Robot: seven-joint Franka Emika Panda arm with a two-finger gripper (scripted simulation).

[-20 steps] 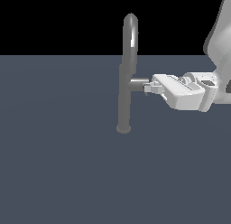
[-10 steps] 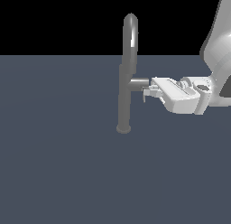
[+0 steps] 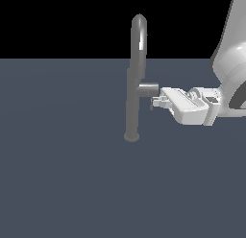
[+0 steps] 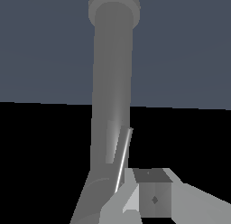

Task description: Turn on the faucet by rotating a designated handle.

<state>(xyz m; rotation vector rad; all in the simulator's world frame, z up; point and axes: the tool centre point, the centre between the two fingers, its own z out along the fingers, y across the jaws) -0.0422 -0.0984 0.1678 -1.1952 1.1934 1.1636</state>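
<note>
The faucet (image 3: 132, 98) is a tall grey column with a round base flange and an arched spout, standing in the middle of the exterior view. A short side stub (image 3: 148, 89) sticks out toward the exterior view's right. The handle (image 3: 152, 105) is a thin dark lever just under the stub's end. My gripper (image 3: 157, 101) is at the stub's tip, against the lever, and its jaws look shut with nothing between them. In the wrist view the column (image 4: 113, 83) fills the middle, the lever (image 4: 122, 162) shows as a thin bright rod, and my gripper (image 4: 135, 196) sits right beside it.
A flat dark grey-blue floor (image 3: 57, 174) spreads around the faucet base. My white arm (image 3: 230, 64) comes in from the exterior view's right edge.
My gripper has dropped a little beside the stub's end. The lever has swung down with it and now shows below the stub.
</note>
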